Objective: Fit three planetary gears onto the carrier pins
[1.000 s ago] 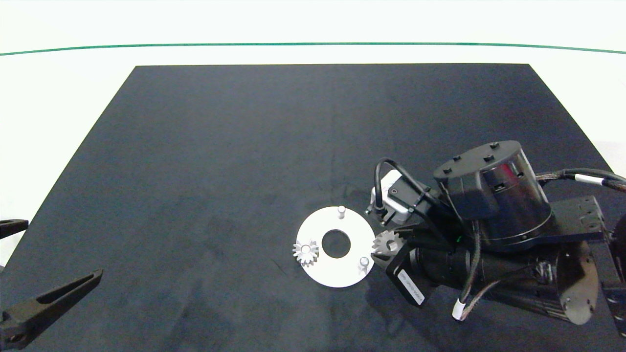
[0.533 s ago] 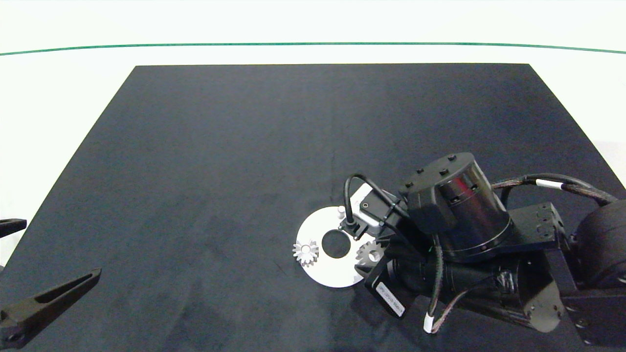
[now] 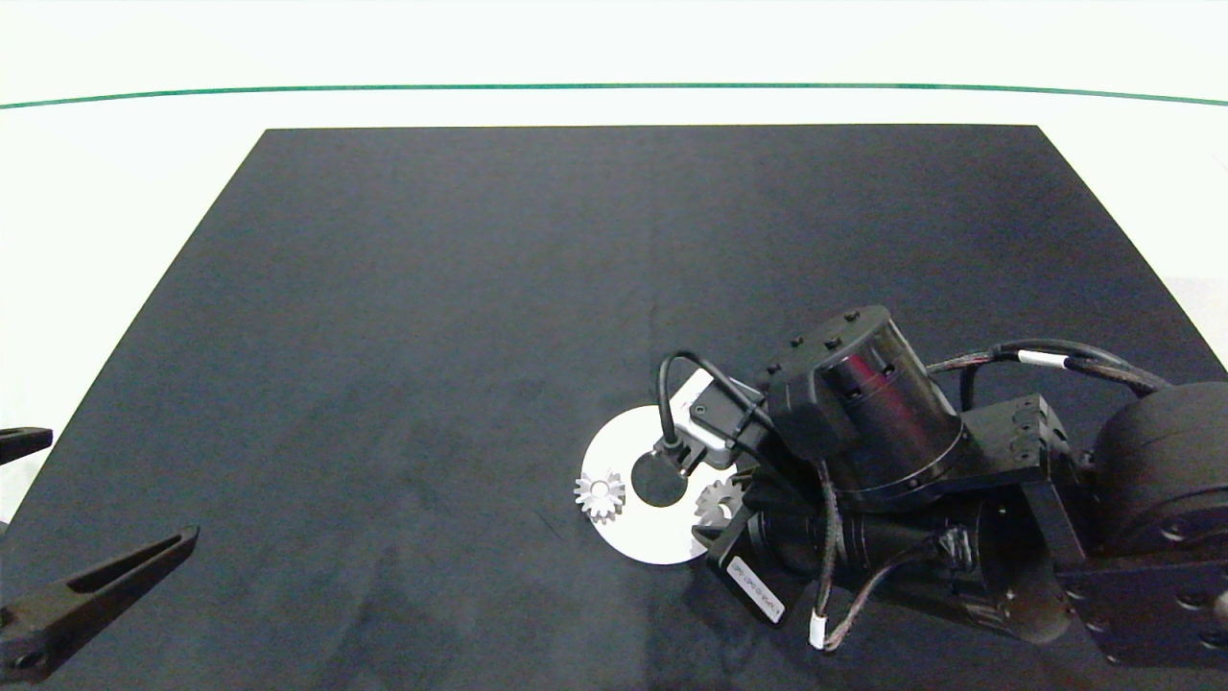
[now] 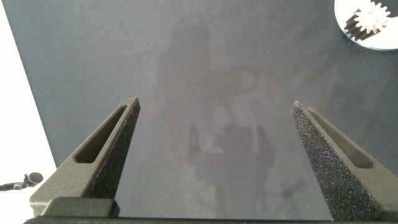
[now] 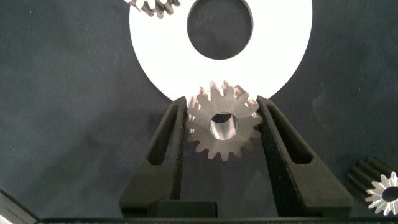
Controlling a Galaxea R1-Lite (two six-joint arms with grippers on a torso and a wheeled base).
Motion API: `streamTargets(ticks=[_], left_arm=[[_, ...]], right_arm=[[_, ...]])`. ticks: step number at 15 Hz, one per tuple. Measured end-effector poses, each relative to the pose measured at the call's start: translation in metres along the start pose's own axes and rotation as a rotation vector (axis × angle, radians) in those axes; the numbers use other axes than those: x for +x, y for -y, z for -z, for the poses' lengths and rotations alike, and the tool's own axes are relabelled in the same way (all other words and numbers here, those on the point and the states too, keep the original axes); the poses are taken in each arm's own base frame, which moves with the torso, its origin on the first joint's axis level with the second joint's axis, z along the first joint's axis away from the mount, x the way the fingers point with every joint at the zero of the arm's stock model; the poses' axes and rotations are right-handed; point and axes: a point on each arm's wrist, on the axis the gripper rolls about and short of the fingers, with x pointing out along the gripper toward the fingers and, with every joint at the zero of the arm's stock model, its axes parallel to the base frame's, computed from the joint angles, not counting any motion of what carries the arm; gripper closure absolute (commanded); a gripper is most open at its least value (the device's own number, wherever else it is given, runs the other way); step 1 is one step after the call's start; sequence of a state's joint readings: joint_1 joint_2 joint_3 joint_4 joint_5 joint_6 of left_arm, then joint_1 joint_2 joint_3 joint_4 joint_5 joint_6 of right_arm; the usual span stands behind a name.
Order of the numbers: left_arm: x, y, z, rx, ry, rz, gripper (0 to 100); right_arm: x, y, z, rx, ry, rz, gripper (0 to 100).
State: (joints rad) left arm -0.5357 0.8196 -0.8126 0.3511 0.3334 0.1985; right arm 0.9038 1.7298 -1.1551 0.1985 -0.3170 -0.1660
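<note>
The right gripper [image 5: 222, 127] reaches in over the right edge of the disc [image 3: 637, 537], with a gear [image 5: 222, 129] clamped between its two fingers [image 5: 171, 137]. That gear lies flat over the disc's rim nearest the gripper. Beyond the fingertips comes the disc's central hole [image 5: 219, 28], and past it, on the far side of the disc, a second gear [image 3: 600, 494] sits on a pin. A third gear [image 5: 382, 185] lies on the mat [image 3: 403, 317] behind the fingertips, beside the gripper body and off the disc. The left gripper [image 4: 214, 112] hangs wide apart over the mat, with the disc far ahead of it.
</note>
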Motion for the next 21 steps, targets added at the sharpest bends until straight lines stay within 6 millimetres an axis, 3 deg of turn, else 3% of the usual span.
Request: streamTargets(ticks=[21], left_arm=[[-0.002, -0.001, -0.002, -0.005, 0.012, -0.003, 0]], right_arm=[[0.014, 0.001, -0.001, 0.009, -0.023, 0.008, 96]])
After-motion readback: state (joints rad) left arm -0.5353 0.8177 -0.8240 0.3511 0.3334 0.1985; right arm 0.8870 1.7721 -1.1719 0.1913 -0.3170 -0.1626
